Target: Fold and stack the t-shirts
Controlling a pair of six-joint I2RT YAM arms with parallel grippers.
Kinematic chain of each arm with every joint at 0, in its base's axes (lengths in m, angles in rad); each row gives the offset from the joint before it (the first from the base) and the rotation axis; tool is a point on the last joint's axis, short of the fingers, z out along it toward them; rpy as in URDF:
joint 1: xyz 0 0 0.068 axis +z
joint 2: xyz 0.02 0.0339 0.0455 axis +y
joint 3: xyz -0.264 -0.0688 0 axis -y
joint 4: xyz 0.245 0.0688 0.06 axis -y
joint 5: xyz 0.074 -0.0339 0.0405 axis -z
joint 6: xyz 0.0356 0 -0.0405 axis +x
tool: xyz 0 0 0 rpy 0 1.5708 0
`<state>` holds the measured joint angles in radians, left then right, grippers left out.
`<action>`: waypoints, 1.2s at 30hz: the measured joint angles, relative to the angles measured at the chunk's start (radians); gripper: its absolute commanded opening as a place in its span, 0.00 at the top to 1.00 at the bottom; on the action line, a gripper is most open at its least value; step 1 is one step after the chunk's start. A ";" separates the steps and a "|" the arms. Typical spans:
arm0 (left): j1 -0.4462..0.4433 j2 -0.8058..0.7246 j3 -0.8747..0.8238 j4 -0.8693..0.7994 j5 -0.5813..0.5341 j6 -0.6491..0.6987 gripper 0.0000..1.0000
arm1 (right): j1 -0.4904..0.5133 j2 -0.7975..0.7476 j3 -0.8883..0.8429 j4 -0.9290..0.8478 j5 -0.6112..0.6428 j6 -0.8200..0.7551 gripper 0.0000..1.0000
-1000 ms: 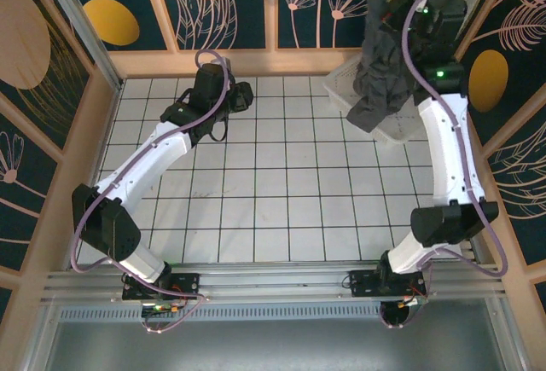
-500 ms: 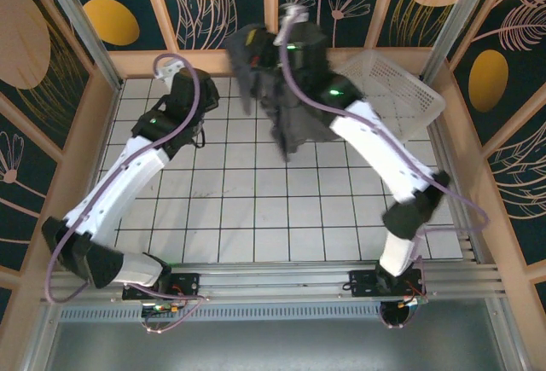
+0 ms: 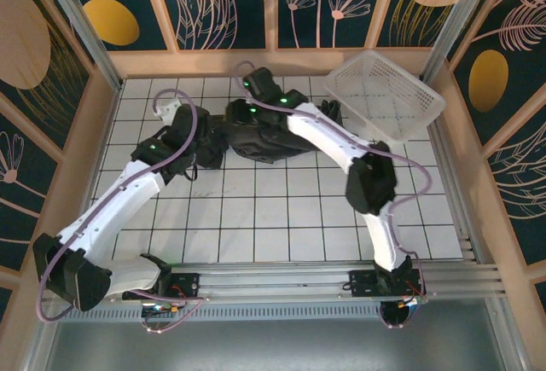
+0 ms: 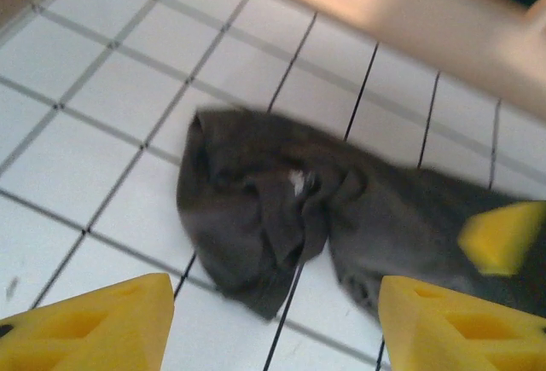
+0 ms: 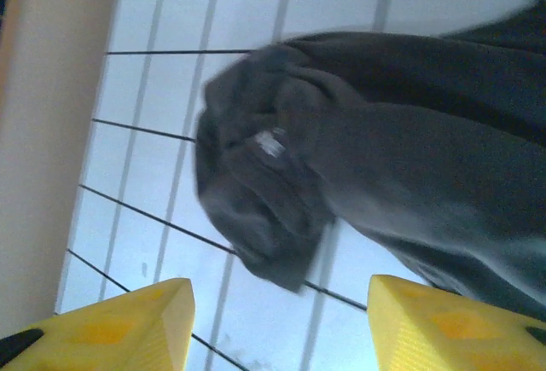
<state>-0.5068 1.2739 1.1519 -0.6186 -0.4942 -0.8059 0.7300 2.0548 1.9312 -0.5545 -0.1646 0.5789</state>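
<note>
— Dark grey t-shirt [image 3: 260, 142]! Where is it now?
— It lies in a crumpled heap on the white tiled tabletop [image 3: 281, 217], toward the far side. A second ago it hung from the right pincer [image 5: 280, 303] over the white basket [image 3: 384, 94].
— Does that pincer hold it now?
— No. Its yellow fingers stand apart with nothing between them, and the heap is right in front.
— And the left pincer [image 4: 275, 303]?
— It has come closer. It is open too and holds nothing. The shirt is just ahead of it.
— Is there room to move?
— Yes. The near tiles are bare. The wooden wall [image 3: 171, 62] is close behind the shirt. The basket sits apart in the far right corner.
</note>
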 measured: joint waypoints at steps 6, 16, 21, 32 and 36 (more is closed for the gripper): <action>0.009 0.141 -0.072 0.034 0.196 -0.038 0.30 | -0.151 -0.380 -0.449 0.100 0.079 0.003 0.43; 0.001 0.470 -0.060 0.293 0.519 -0.087 0.27 | -0.320 -0.515 -0.859 0.152 0.127 0.006 0.42; -0.017 0.590 -0.005 0.358 0.600 -0.097 0.27 | -0.354 -0.490 -0.867 0.172 0.176 0.014 0.41; -0.019 0.809 0.227 0.391 0.601 -0.120 1.00 | -0.433 -0.336 -0.870 0.219 0.253 -0.009 0.42; -0.001 0.763 0.177 0.388 0.551 -0.116 1.00 | -0.435 -0.326 -0.851 0.215 0.271 -0.027 0.42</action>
<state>-0.5076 2.0369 1.3289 -0.2310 0.0566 -0.9218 0.2951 1.7290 1.0801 -0.3393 0.1066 0.5518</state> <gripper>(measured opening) 0.049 0.581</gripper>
